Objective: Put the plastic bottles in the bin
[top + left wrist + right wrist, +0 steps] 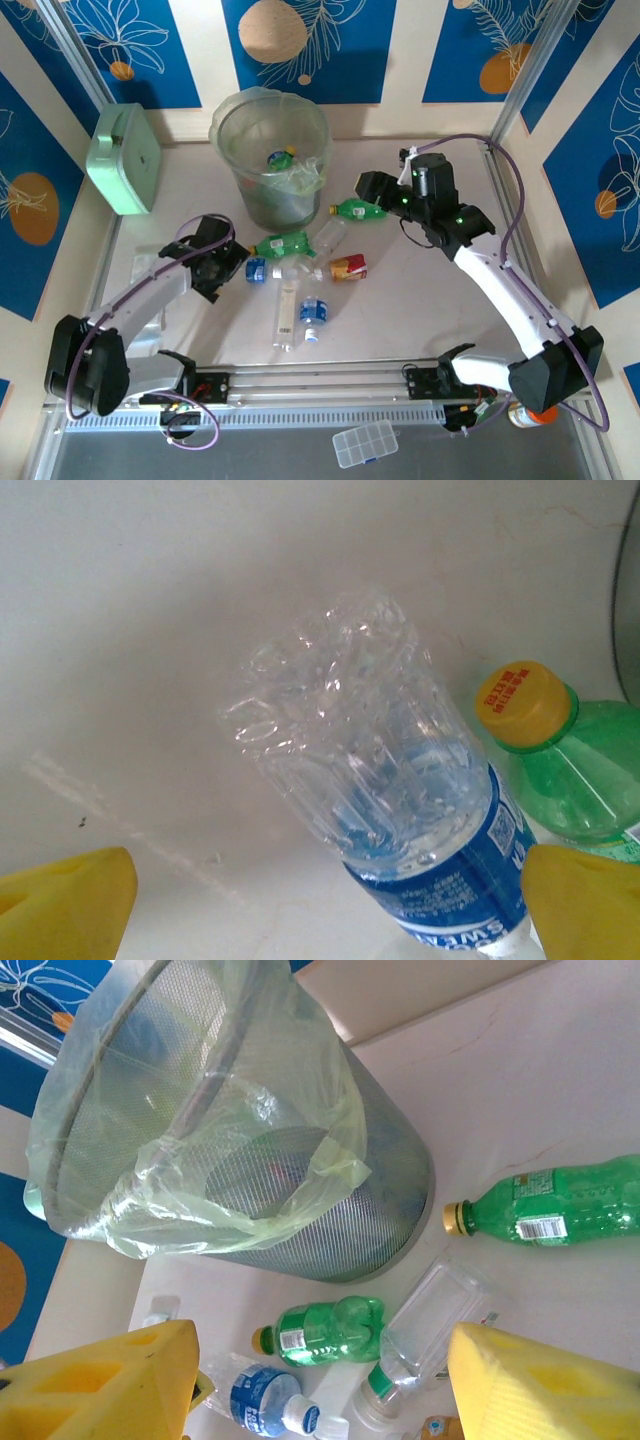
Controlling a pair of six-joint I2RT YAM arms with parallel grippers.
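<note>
Tapered mesh bin (270, 150), bag-lined: one green bottle (281, 157) inside, two green ones (358, 210) and crinkled clear bottles (288, 310) in front. Left gripper (236, 264) wide, straddling blue-label bottle (400, 800). Right gripper (368, 186) beside bin, jaws apart, empty.

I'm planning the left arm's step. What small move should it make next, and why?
Probably lower the left gripper and close on the clear blue-labelled bottle: the jaws stand wide open and empty, and the bottle lies just below, between the yellow fingers.
</note>
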